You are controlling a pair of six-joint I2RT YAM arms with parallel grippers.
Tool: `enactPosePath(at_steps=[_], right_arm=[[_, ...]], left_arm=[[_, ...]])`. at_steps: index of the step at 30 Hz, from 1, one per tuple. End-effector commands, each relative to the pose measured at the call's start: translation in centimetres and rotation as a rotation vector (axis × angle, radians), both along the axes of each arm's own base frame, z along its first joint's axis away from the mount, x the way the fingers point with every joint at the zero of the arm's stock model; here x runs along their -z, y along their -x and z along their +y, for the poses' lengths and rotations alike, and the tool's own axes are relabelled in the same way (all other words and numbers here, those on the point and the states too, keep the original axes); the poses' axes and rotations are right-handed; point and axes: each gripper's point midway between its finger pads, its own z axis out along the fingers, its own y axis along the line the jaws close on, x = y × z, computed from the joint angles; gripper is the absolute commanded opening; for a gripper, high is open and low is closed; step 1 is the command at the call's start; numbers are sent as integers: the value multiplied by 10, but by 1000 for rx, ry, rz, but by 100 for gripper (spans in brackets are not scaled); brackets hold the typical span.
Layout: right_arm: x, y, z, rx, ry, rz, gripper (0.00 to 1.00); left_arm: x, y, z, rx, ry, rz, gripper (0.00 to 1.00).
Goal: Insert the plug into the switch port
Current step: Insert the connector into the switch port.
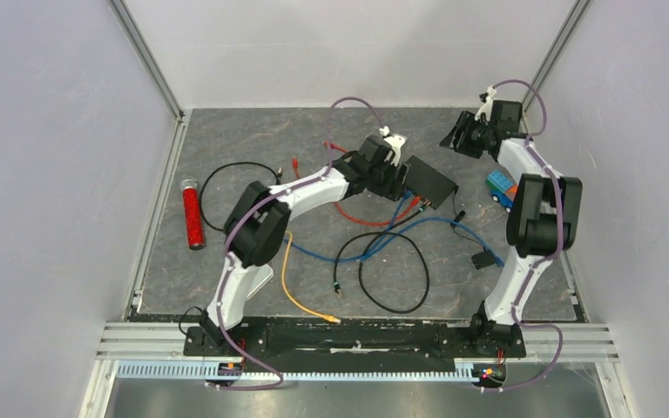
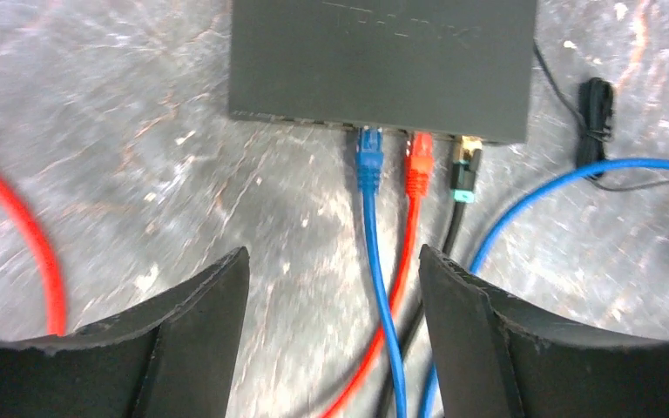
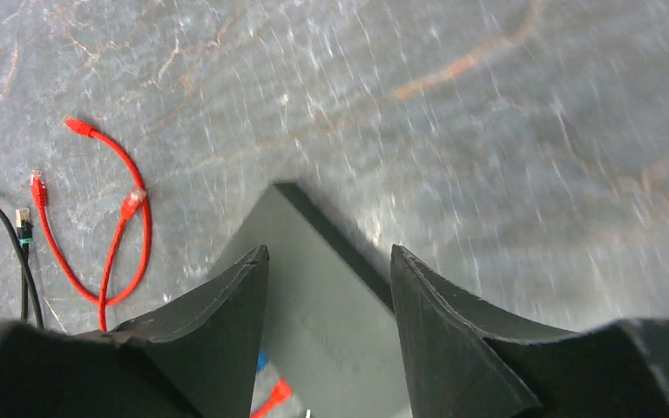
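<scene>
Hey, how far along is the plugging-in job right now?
Done, it seems: blue plug, red plug and black plug sit plugged into the switch. In hand: nothing; left gripper is open astride the blue cable and red cable, right gripper open, empty. Left: perhaps only backing away.

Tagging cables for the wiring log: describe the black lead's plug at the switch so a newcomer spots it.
Mid-table lies a dark flat switch. Three plugs line its port edge, side by side. Seen from the left wrist, the black lead's plug is rightmost, beside the red plug and blue plug; only it has a gold tip and teal boot.
</scene>
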Motion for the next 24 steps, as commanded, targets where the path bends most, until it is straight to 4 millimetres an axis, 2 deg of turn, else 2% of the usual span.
enactPosePath(at_steps=[1,7,10,12,14,16,18,19,20,23,24], right_arm=[[-18,46,-18,200,37,43,55],[-9,116,-20,452,-56,149,54],[-1,142,-9,498,-81,181,54],[-7,146,10,404,-90,116,54],[-21,145,41,143,-48,-36,56],[-18,149,47,101,15,-61,56],[-8,155,37,173,55,-11,54],[-6,157,38,178,60,0,53],[-7,157,48,138,58,-17,53],[-28,159,106,-172,37,-202,53],[-32,158,116,-221,49,-239,53]], left_arm=[[-103,4,30,-33,55,-182,77],[-147,41,102,-130,47,-234,79],[-169,66,138,-160,43,-282,79],[-172,83,162,-164,14,-307,80],[-176,100,186,-165,-19,-325,80],[-177,118,205,-157,-46,-331,81],[-172,133,221,-155,-59,-333,82],[-169,140,230,-163,-67,-338,82],[-167,145,238,-174,-75,-347,82],[-148,153,265,-218,-144,-370,82],[-143,156,274,-232,-164,-380,82]])
